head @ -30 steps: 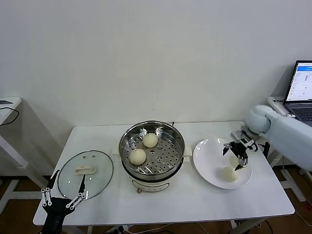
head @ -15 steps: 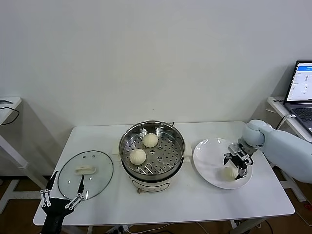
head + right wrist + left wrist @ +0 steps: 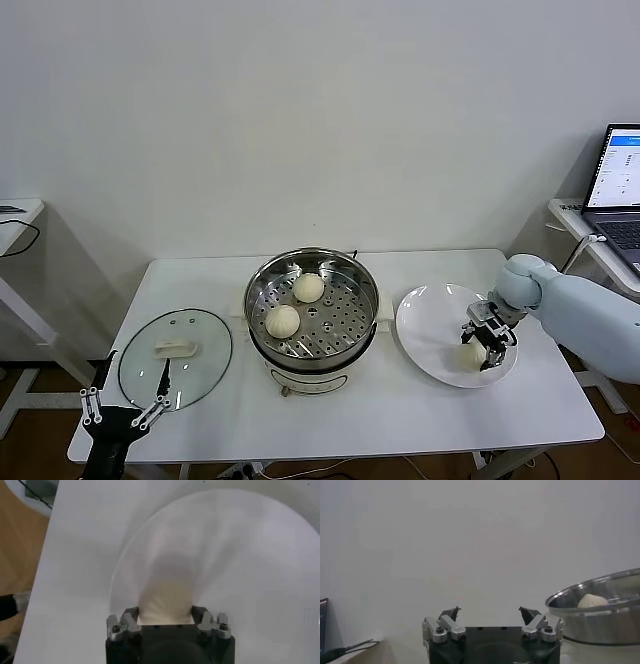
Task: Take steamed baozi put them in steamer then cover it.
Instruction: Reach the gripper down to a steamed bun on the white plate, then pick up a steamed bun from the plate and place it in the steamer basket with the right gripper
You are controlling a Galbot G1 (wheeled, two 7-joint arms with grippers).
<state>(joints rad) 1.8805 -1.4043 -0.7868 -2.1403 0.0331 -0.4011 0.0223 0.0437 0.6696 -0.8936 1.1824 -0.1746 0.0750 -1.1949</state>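
The steel steamer stands mid-table with two cream baozi on its perforated tray, one at the back and one nearer the front. A third baozi lies on the white plate, and my right gripper is closing on it; the right wrist view shows the bun filling the space between the fingers. The glass cover lies flat on the table's left side. My left gripper hangs open at the front left corner, holding nothing.
A laptop sits on a side table at the far right. A small white table stands at the far left. The steamer rim with a baozi shows in the left wrist view.
My right gripper has dropped onto the plate and is closing around the baozi there. The left arm has not moved.
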